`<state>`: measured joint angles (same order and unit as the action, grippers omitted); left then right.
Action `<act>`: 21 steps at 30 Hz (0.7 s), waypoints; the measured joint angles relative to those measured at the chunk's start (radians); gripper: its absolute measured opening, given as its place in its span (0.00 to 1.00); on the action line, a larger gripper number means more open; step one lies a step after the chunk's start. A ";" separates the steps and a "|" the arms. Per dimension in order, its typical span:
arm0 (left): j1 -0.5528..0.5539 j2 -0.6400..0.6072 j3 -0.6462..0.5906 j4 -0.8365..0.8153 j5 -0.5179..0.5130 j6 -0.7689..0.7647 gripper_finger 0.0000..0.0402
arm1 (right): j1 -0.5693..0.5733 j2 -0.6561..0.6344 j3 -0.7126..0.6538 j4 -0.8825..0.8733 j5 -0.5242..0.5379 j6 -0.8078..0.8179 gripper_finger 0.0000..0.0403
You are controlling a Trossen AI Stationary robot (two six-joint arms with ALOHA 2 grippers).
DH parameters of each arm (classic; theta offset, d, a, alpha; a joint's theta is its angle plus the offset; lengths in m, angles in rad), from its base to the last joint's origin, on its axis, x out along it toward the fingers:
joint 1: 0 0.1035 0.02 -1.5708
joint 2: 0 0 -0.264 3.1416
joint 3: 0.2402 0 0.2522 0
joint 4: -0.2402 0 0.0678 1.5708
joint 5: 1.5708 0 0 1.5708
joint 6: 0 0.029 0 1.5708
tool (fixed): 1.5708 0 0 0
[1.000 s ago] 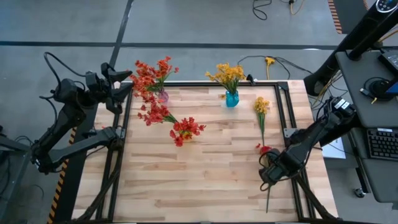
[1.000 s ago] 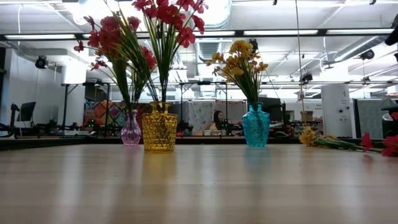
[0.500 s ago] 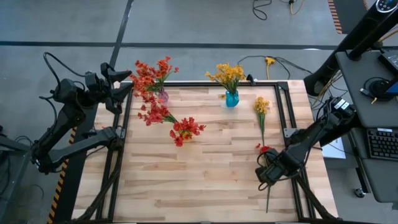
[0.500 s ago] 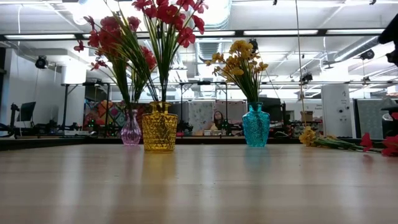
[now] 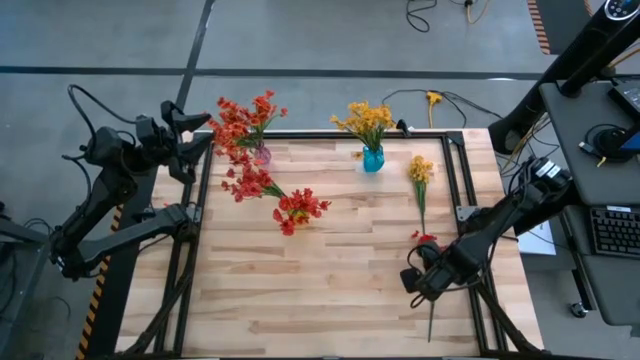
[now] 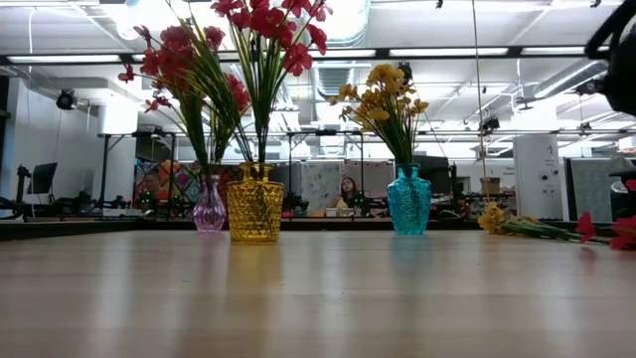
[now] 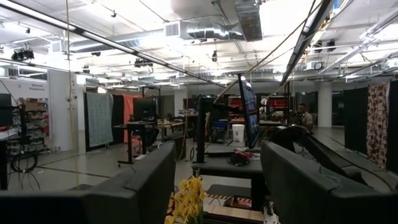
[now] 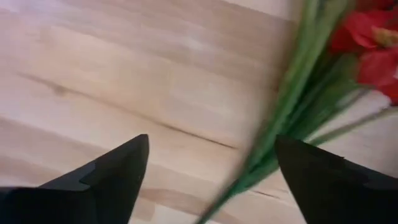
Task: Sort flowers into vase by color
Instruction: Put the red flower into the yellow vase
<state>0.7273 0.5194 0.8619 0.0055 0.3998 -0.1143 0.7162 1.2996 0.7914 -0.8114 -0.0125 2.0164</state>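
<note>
High view: right gripper (image 5: pixel 418 281) low at table's (image 5: pixel 330 290) 4 o'clock, just beside a red sprig (image 5: pixel 430 262) lying there; yellow sprig (image 5: pixel 420 178) lies loose at 2 o'clock. Blue vase (image 5: pixel 372 158) holds yellow flowers, pink vase (image 5: pixel 262 154) and yellow vase (image 5: pixel 297 214) hold red ones. Left gripper (image 5: pixel 203 135) waits off the table at 10 o'clock, fingers spread, empty. Low view: three vases upright, loose sprigs flat at 3 o'clock. Left wrist view: room, yellow flowers at the bottom. Right wrist view: fingers (image 8: pixel 112 171) spread wide above wood, red sprig's stem between them, not pinched.
</note>
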 joint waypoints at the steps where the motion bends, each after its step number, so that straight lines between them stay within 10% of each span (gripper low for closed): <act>1: 0.000 -0.001 0.000 0.002 -0.001 0.000 0.54 | 0.000 0.008 0.000 -0.011 -0.023 0.006 0.87; 13: 0.000 -0.004 0.000 0.002 -0.049 0.001 0.54 | 0.014 0.145 -0.035 -0.017 -0.161 0.070 0.91; 21: 0.000 -0.005 0.000 -0.073 -0.052 0.004 0.54 | 0.010 0.140 -0.056 0.049 -0.119 0.052 0.56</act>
<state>0.7277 0.5144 0.8619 -0.0677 0.3473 -0.1107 0.7263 1.4398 0.7353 -0.7619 -0.1312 2.0688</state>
